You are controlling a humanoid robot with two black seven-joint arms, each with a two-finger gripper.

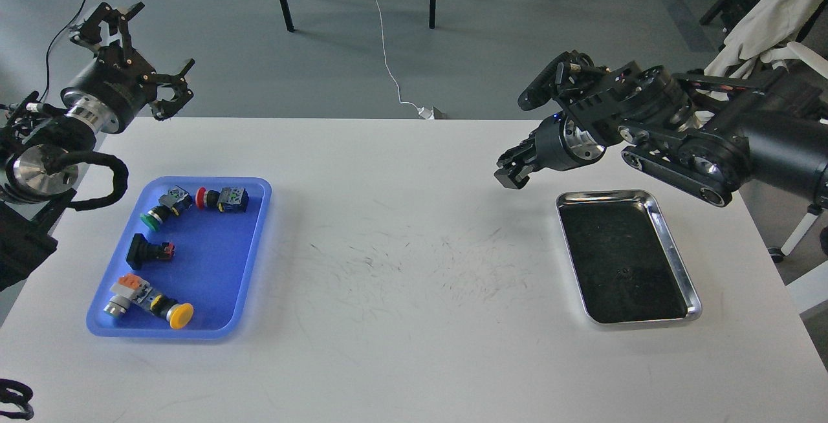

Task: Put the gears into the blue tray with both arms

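Note:
The blue tray [217, 268] lies at the table's left and holds several push-button switches. No gears show in it. My left gripper [138, 50] hangs beyond the table's far left corner, above and behind the blue tray, with its fingers spread open and nothing between them. Over the table just left of the steel tray [673, 248], my right gripper [510, 174] points down-left with its fingers drawn together. Whether a gear is pinched between its tips is too small to tell. A tiny dark speck [622, 273] lies on the steel tray's dark inside; I cannot tell if it is a gear.
In the blue tray lie a green-capped switch [152, 218], a red-capped one [222, 198], a black square-headed one [149, 250] and a yellow-capped one [169, 312]. The white table [414, 261] is scuffed at its middle. A chair with cloth [770, 22] stands at the far right.

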